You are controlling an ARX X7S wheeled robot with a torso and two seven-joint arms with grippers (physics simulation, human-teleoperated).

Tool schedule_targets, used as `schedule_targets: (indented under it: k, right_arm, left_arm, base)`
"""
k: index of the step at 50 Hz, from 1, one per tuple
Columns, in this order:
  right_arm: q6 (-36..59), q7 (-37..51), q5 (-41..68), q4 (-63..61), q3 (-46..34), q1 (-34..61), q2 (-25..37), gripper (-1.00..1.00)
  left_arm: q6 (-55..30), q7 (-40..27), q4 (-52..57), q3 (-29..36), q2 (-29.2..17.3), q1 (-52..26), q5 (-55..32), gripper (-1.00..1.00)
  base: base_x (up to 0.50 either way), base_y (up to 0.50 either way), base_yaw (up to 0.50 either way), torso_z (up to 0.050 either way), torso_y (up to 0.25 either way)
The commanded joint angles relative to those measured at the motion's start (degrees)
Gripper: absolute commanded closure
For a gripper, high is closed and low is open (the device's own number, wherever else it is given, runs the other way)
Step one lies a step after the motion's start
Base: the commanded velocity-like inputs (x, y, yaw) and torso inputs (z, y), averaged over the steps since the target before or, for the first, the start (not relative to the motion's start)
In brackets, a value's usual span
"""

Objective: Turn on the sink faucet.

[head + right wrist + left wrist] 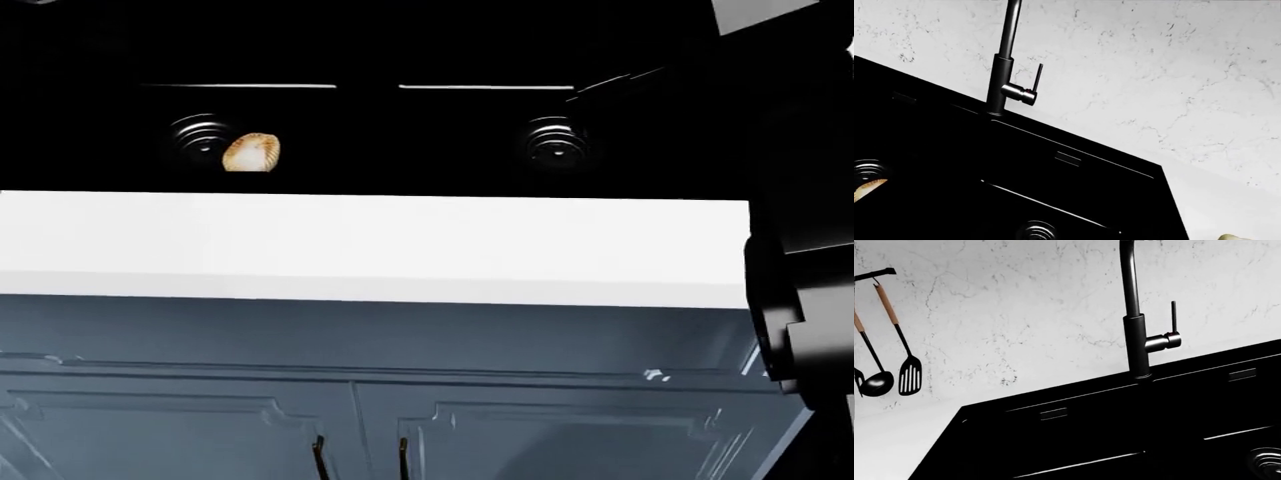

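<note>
**Faucet in sight, reach not yet begun**

The sink faucet [1135, 342] stands at the far edge of the sink [1074, 440], behind the centre divider, against the marble wall. Its thin lever handle [1173, 316] points straight up beside the post. Neither wrist view shows any fingers, so I cannot tell whether either claw is open or closed. The approach looks unstarted; next, one arm must reach far across the basin to the lever.

wall: white veined marble [1021, 315] | counter: white [374, 245] | cabinets: blue-grey panelled doors [400, 400]
</note>
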Motion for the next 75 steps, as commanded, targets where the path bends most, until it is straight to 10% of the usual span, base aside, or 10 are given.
schedule_targets:
  k: [1, 75]
  right_arm:
    - [0.21, 0.56, 4.15, 1.50, 5.05, 0.17, -2.04, -1.00]
    - [0.56, 2.66, 7.02, 3.89, 7.82, 0.70, -3.88, -1.00]
  left_arm:
    - [-2.40, 0.06, 0.93, -0.55, -0.03, -1.76, -0.99, -1.00]
    - [-5.52, -0.93, -7.68, -1.66, 1.96, -5.80, -3.21, -1.00]
  base:
    - [0.00, 0.00, 0.00, 0.010, -0.125]
    - [0.19, 0.00, 0.00, 0.000, 0.000]
